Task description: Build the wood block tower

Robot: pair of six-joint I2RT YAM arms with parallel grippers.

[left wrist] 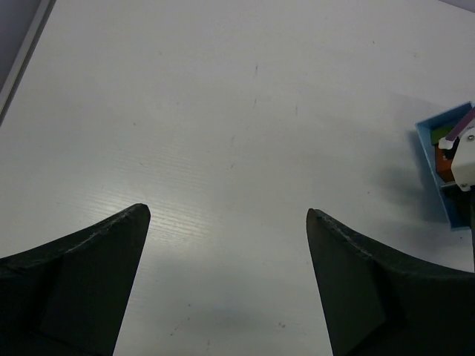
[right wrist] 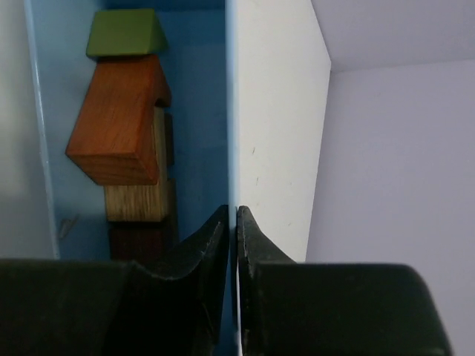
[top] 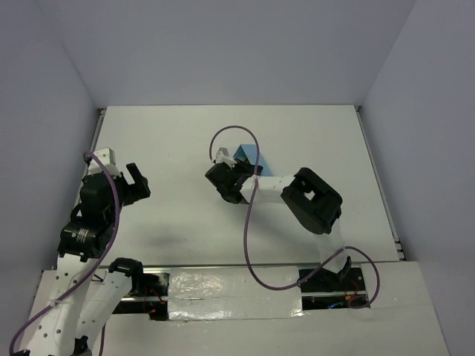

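While the left gripper (left wrist: 226,215) hangs wide open near the tabletop's left edge, the right gripper (right wrist: 231,213) is pinched on one wall of the light-blue tray (right wrist: 200,148) near the middle. Four wood blocks (right wrist: 111,141) lie inside it: one green (right wrist: 125,33), one orange (right wrist: 122,104), one tan (right wrist: 137,202), one dark brown (right wrist: 141,239).

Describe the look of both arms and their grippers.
Both arms mix black joint housings with white links. The left arm has a white perforated lower link; a purple cable runs along each, looping widely off the right arm. The left gripper and right gripper have matte black, tapering, curved fingers.
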